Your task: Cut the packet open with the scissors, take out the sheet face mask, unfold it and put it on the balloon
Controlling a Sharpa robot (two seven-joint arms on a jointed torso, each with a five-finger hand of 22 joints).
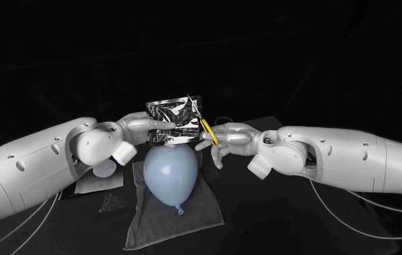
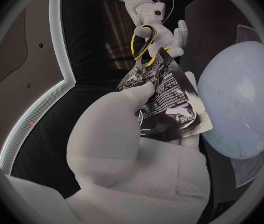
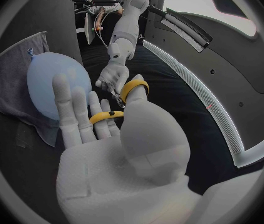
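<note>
Head view showed the left hand (image 1: pixel 134 128) gripping the silver packet (image 1: pixel 174 120) by its side edge and holding it upright in the air, between the two hands. The right hand (image 1: pixel 233 140) held the yellow-handled scissors (image 1: pixel 207 129), its fingers through the loops, with the blades slanting up along the packet's far side edge, the one nearest that hand; whether the blades were closed on the foil could not be told. Just below the packet lay the pale blue balloon (image 1: pixel 172 173), resting lengthwise on a grey cloth (image 1: pixel 180 217) spread on the black desk (image 1: pixel 276 226), knot end toward the robot. The packet's lower edge hung close above the balloon's rounded end, and it was not clear whether the two touched. From the left wrist view, the packet (image 2: pixel 169 102) was pinched against the left hand (image 2: pixel 132 149), with the scissors (image 2: pixel 143 42) and the right hand (image 2: pixel 166 32) beyond its far edge and the balloon (image 2: pixel 240 99) beside it. From the right wrist view, the scissors' yellow loops (image 3: pixel 133 87) sat on the right hand (image 3: pixel 126 149), with the left hand (image 3: pixel 114 77) just beyond them and the balloon (image 3: pixel 57 84) lying on the cloth (image 3: pixel 7 84) to one side.
</note>
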